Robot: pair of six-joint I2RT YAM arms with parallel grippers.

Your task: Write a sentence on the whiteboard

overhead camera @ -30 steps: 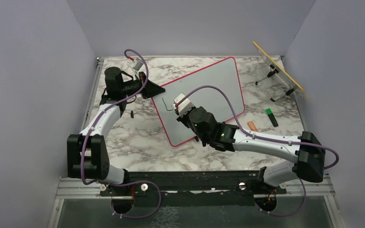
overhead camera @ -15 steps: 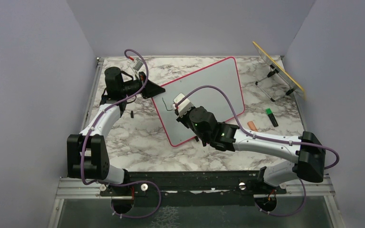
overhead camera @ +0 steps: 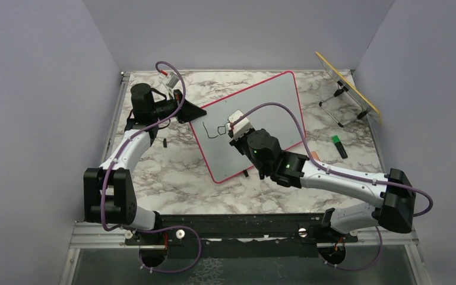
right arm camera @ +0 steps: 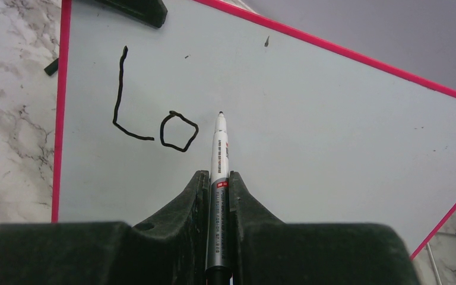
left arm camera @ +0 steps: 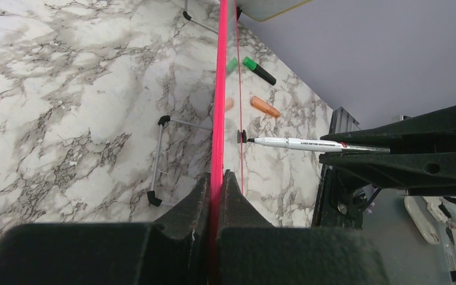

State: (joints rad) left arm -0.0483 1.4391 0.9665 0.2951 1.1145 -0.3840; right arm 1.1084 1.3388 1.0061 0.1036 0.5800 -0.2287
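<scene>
In the top view the right arm's wrist and its white camera block covered the right gripper (right arm camera: 218, 178) and part of the large white whiteboard with the thin pink-red frame (overhead camera: 273, 98). From the left wrist the board showed only edge-on, as a thin pink line, so its face could not be read there. The print on the slim white-and-silver marker with the black tip (right arm camera: 219, 148) was too small to make out, and we could not tell whether its tip touched the surface. The board stood on the grey-veined marble table (overhead camera: 172, 172), skewed across the middle, with its left corner pinched tight between the fingers of the left gripper (left arm camera: 217, 184). The right gripper's jaws were closed snugly around the marker's barrel, with the tip just right of the writing. Of the black handwritten sentence (right arm camera: 153, 139) only a tall "L" and a squarish "o" stood near the board's upper left.
</scene>
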